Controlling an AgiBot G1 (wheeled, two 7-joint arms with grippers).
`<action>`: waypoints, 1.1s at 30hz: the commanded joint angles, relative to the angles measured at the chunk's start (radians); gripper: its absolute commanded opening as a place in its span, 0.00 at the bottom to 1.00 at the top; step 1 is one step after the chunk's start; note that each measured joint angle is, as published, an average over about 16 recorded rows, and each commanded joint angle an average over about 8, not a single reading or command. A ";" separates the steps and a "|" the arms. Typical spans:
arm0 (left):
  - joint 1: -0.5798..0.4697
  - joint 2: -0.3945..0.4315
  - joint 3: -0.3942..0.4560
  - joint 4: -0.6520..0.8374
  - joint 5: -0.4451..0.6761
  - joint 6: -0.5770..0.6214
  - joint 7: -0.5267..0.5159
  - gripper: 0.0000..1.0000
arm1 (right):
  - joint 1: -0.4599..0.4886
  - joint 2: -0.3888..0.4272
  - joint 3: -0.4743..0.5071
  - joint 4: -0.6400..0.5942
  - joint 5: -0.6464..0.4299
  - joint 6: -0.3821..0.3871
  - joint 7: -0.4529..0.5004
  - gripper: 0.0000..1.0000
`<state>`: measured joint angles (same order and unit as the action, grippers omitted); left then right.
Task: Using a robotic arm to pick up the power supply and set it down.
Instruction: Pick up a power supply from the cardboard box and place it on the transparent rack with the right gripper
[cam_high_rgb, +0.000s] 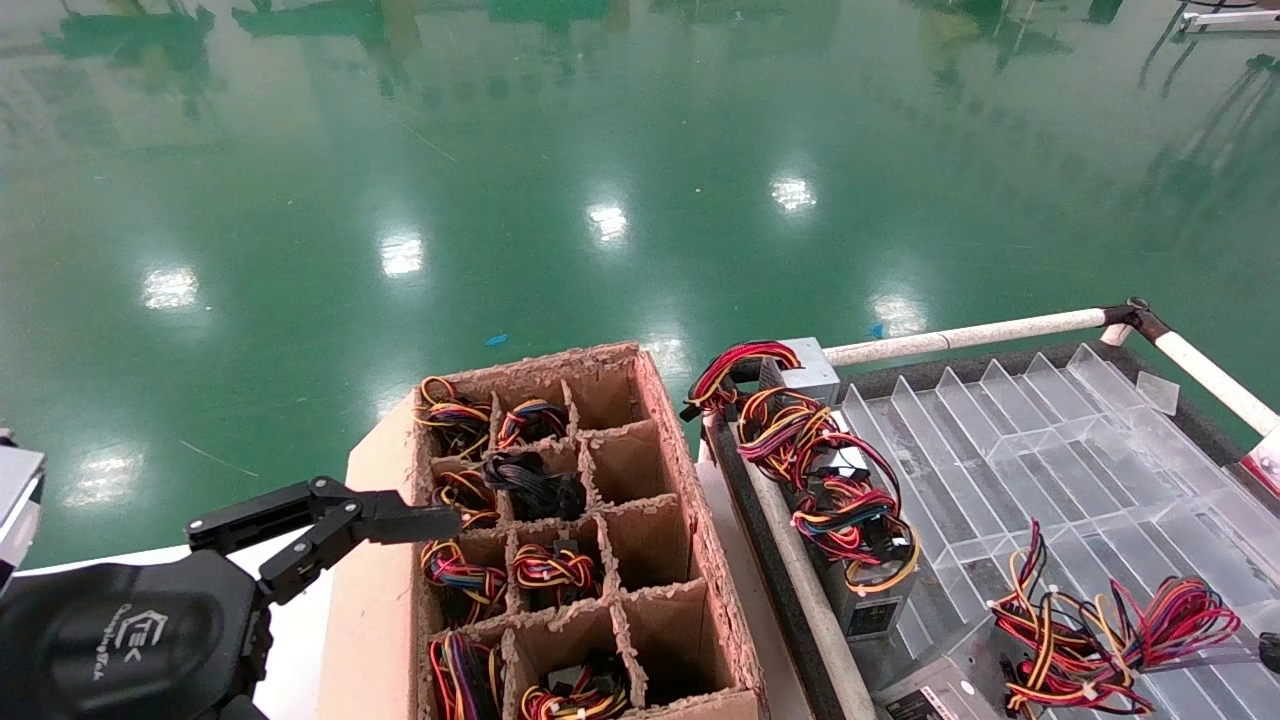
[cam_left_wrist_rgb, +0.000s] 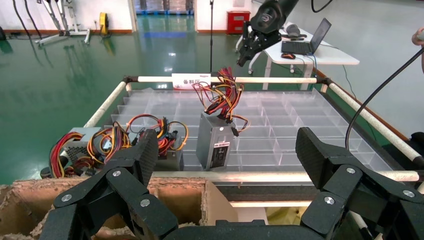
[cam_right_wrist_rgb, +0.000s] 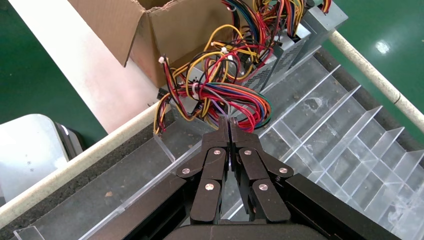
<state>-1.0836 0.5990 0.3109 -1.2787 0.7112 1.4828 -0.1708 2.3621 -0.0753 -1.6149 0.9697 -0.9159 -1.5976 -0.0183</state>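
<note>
The power supply (cam_high_rgb: 935, 690), a grey metal box with a black-and-white label, rests tilted on end in the clear tray (cam_left_wrist_rgb: 214, 142). Its bundle of red, yellow and black wires (cam_high_rgb: 1090, 625) stretches toward the tray's right side. My right gripper (cam_right_wrist_rgb: 229, 120) is shut, with thin strands of that bundle (cam_right_wrist_rgb: 220, 87) pinched at its tips. In the head view it shows only as a black sliver at the right edge (cam_high_rgb: 1271, 650); in the left wrist view it hangs above the wires (cam_left_wrist_rgb: 243, 59). My left gripper (cam_high_rgb: 320, 520) stands open and empty beside the cardboard box (cam_left_wrist_rgb: 225, 150).
A cardboard box (cam_high_rgb: 700, 560) with divider cells holds several wired supplies and an all-black cable bundle (cam_high_rgb: 530, 480). More power supplies (cam_high_rgb: 830, 490) lie along the near-left edge of the clear divided tray (cam_high_rgb: 1060, 440). White rails (cam_high_rgb: 960, 335) frame the tray. Green floor lies beyond.
</note>
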 joint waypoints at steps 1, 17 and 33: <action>0.000 0.000 0.000 0.000 0.000 0.000 0.000 1.00 | 0.011 0.000 -0.002 0.006 -0.006 0.000 0.007 0.00; 0.000 0.000 0.001 0.000 0.000 0.000 0.000 1.00 | 0.077 0.079 -0.018 0.143 -0.059 -0.005 0.090 0.00; 0.000 -0.001 0.001 0.000 -0.001 -0.001 0.001 1.00 | 0.067 0.101 0.070 0.200 -0.114 -0.001 0.163 0.00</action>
<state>-1.0839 0.5985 0.3122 -1.2787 0.7103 1.4823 -0.1702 2.4301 0.0193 -1.5528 1.1671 -1.0267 -1.5992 0.1426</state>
